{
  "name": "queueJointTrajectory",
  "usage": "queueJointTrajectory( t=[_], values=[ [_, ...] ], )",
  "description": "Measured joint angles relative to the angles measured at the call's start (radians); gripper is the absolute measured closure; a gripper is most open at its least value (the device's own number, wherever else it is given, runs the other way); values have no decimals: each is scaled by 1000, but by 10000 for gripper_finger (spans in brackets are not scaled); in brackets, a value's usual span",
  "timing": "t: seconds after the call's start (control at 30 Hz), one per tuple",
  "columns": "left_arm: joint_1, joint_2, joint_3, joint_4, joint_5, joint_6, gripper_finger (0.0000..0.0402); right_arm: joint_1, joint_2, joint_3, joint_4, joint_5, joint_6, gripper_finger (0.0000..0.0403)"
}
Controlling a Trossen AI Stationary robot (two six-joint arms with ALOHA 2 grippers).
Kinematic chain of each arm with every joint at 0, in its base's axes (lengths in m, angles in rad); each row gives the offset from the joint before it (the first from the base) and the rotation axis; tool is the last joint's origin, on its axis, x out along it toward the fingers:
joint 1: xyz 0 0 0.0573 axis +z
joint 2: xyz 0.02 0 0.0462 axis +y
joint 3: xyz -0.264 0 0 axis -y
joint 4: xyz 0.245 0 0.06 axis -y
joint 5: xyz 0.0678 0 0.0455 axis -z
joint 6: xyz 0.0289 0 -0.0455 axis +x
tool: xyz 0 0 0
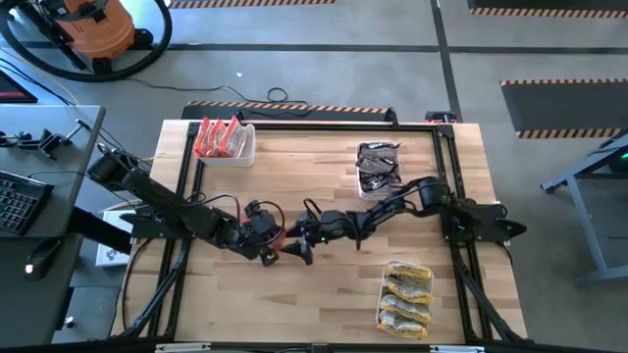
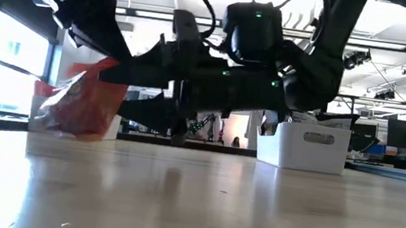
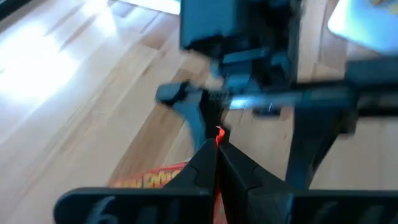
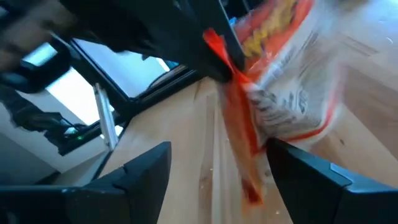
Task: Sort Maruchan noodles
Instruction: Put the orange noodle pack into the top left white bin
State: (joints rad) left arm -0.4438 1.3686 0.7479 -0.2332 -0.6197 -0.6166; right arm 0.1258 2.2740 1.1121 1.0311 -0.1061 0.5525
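Observation:
A red-orange noodle packet (image 4: 273, 81) hangs near the table's middle, with my left gripper (image 3: 216, 152) shut on it. My right gripper (image 4: 217, 149) comes in level from the table's right and stands open, one finger on each side of the packet's lower part. In the high view the two grippers meet at the packet (image 1: 283, 241), the left gripper (image 1: 267, 247) on its left and the right gripper (image 1: 300, 247) on its right. In the low view the packet (image 2: 81, 108) hangs at the left under the dark arms. My left gripper pinches the packet's red sealed edge (image 3: 219, 133) between its two shut fingers, and a sliver of the edge pokes out past the tips. The fingers (image 4: 186, 43) slant down onto it from the table's left. The packet hangs tilted below them. Whether my right gripper touches the packet, I cannot tell.
Three white bins stand on the table. The one at the far left (image 1: 243, 149) holds red packets, the one at the far right (image 1: 361, 182) dark ones, and the one at the near right (image 1: 385, 294) yellow ones. A black frame (image 1: 294, 126) runs around the table.

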Motion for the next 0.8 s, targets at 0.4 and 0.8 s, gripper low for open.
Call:
queueJointTrajectory(
  t=[0.4,0.8],
  values=[
    [-2,0,1,30,-58,-15,401,-1,65,59,-18,175,-34,137],
    [0,0,1,81,-109,-16,401,-8,64,72,41,223,-129,137]
  ],
)
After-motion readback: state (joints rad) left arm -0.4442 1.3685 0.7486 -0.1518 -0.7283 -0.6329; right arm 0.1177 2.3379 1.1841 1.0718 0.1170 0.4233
